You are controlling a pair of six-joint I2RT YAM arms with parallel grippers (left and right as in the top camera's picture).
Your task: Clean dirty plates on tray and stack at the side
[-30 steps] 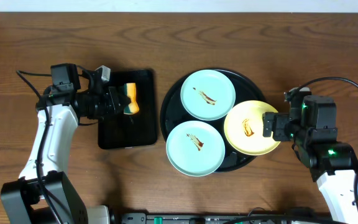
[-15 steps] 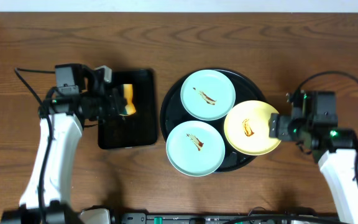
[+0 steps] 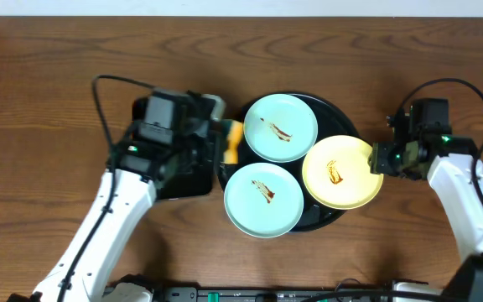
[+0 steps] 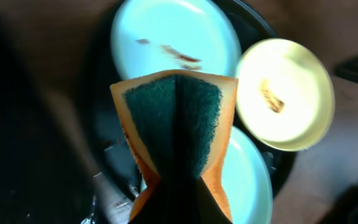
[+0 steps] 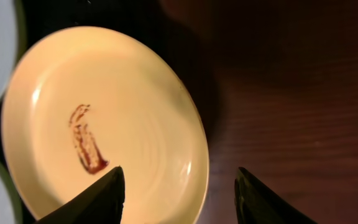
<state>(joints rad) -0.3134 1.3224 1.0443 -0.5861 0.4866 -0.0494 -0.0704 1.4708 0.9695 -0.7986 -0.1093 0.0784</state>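
Three dirty plates [image 3: 280, 127], two mint-blue and one yellow, sit on the round black tray [image 3: 335, 111], each with a brown smear. The left gripper [image 3: 216, 143] is clamped on an orange sponge [image 4: 176, 118] with a green scouring face, at the tray's left rim. The right gripper [image 5: 180, 186] has its jaws apart, straddling the yellow plate [image 3: 342, 172] at its outer edge; contact is unclear. Wiping well probably means pinning that plate first, then pressing the sponge flat across the smear.
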